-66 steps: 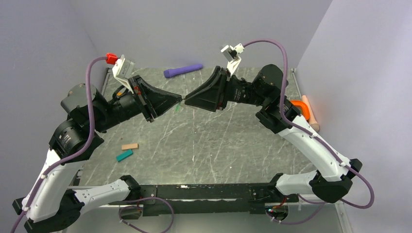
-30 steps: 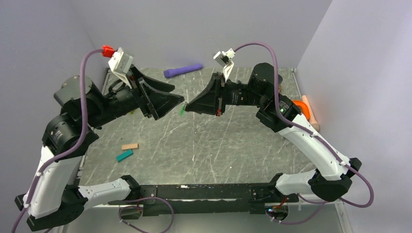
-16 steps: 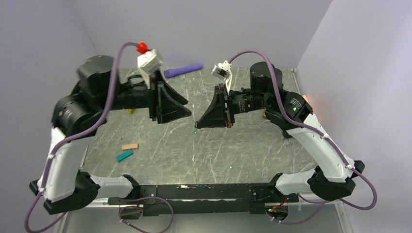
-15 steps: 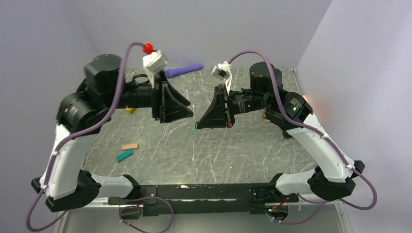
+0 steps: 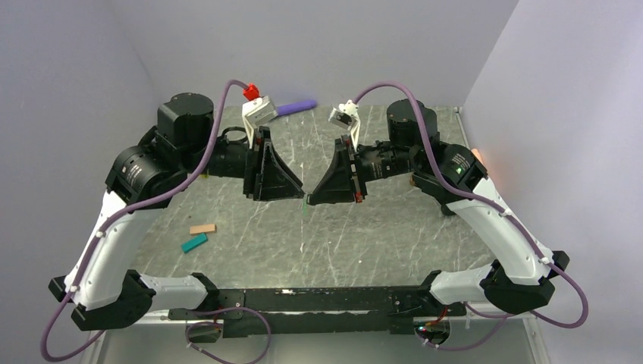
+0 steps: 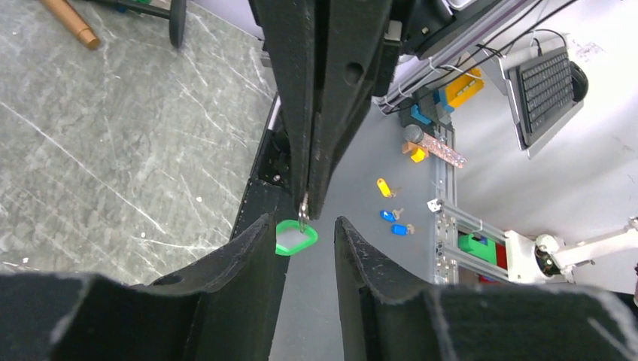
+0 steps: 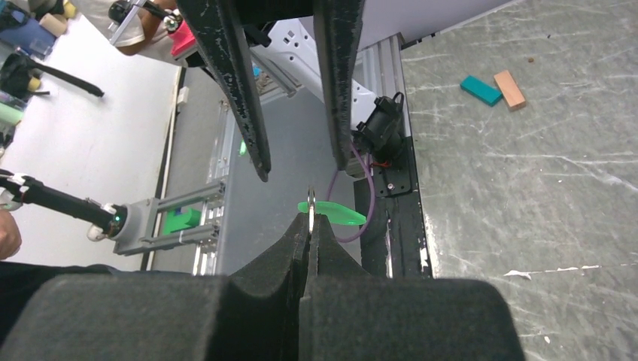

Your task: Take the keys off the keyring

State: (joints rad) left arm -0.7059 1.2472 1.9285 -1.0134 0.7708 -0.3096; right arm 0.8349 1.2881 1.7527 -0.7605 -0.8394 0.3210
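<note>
My right gripper (image 5: 309, 199) is shut on a small metal keyring (image 7: 310, 200), held above the table's middle. The keys, a tiny flat bright-green piece (image 7: 332, 213), hang from that ring; they also show in the top view (image 5: 305, 201) and in the left wrist view (image 6: 295, 239). My left gripper (image 6: 305, 220) is open and empty, facing the right one tip to tip. The green piece sits between its fingertips, close to the left finger (image 6: 256, 241). In the right wrist view the left gripper (image 7: 301, 159) shows its two fingers spread just beyond the ring.
A tan block (image 5: 202, 228) and a teal block (image 5: 194, 243) lie on the grey marbled table (image 5: 364, 235) at the near left. A purple cylinder (image 5: 292, 108) lies at the back. An orange object (image 5: 478, 156) is at the right edge.
My left arm has swung right and turned, and its gripper has gone from shut to open. My right gripper has dipped slightly and now pinches the ring with the green piece.
</note>
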